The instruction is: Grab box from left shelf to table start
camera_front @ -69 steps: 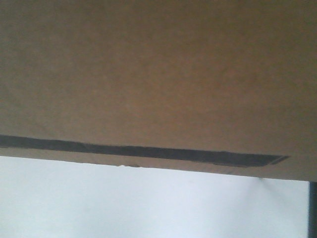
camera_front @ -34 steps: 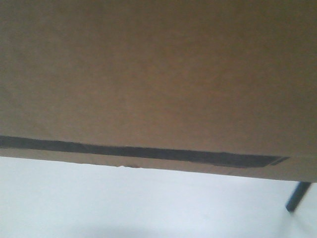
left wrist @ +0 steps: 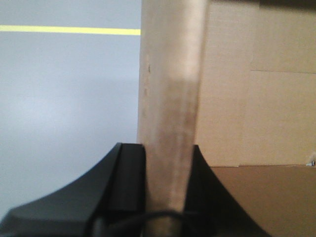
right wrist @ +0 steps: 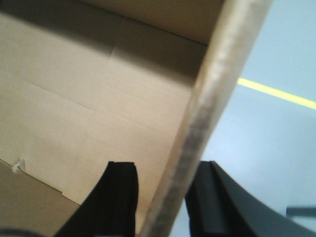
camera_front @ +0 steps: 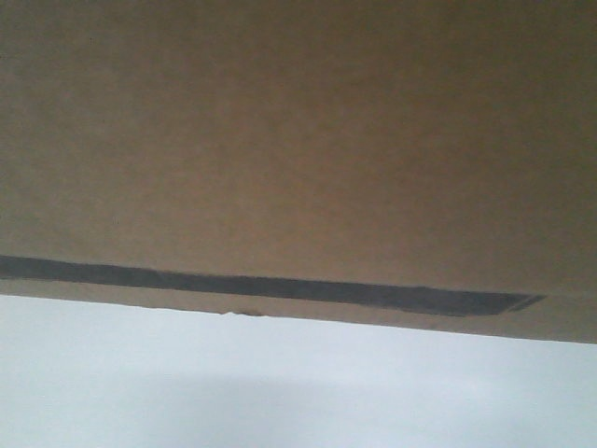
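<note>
Pale white surface, which I take to be the floor (camera_front: pixel 280 392), fills the bottom of the front view, and the box (camera_front: pixel 298 149) looms over it. Its tan face covers most of that view, with a dark stripe (camera_front: pixel 280 287) running just above its lower edge. Whether the box rests on anything or hangs free cannot be told from here.

Each wrist view shows a side wall of the open box seen edge-on. The left gripper (left wrist: pixel 165 150) has one black jaw inside and one outside the wall, pressed against it. The right gripper (right wrist: pixel 165 167) straddles the opposite wall the same way and looks clamped, though a sliver of cardboard shows beside its inner jaw.

The box is corrugated board: stiff across its panels, but the thin upper walls will likely flex or crease under a hard pinch. What shows of the inside is bare, so it is probably light. Its width makes it awkward, so a hold on the two opposite walls, kept level, seems the sound one.

Grey floor (left wrist: pixel 64 108) with a yellow line (left wrist: pixel 69 30) lies beyond the walls. The shelf is out of view, as are the box's far side, its underside and the bench.
</note>
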`<state>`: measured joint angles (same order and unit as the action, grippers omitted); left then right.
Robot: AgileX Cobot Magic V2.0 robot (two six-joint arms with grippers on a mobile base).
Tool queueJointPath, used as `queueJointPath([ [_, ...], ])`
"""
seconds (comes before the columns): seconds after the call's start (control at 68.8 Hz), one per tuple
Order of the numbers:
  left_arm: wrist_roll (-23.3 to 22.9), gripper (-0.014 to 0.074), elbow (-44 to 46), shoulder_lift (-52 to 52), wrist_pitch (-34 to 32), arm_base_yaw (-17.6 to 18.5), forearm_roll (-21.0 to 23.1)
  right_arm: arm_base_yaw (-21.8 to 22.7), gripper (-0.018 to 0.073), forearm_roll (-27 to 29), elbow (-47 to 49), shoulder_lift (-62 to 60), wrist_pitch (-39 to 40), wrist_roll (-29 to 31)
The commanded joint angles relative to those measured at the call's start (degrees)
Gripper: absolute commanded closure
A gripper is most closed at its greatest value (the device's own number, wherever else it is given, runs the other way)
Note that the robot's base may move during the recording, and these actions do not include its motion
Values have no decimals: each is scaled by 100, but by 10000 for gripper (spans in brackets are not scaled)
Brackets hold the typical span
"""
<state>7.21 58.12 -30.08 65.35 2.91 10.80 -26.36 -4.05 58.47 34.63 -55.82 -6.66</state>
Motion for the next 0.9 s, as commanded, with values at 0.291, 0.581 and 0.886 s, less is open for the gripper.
queueJointPath([
  [0.291, -44, 696, 204, -69, -717, 67, 914, -74, 507, 372, 187, -1, 914, 412],
  [0.581, -44, 696, 204, -69, -717, 67, 914, -74, 507, 372, 187, -1, 914, 412],
  [0.886, -44, 696, 204, -69, -717, 67, 914, -74, 507, 372, 187, -1, 913, 412],
])
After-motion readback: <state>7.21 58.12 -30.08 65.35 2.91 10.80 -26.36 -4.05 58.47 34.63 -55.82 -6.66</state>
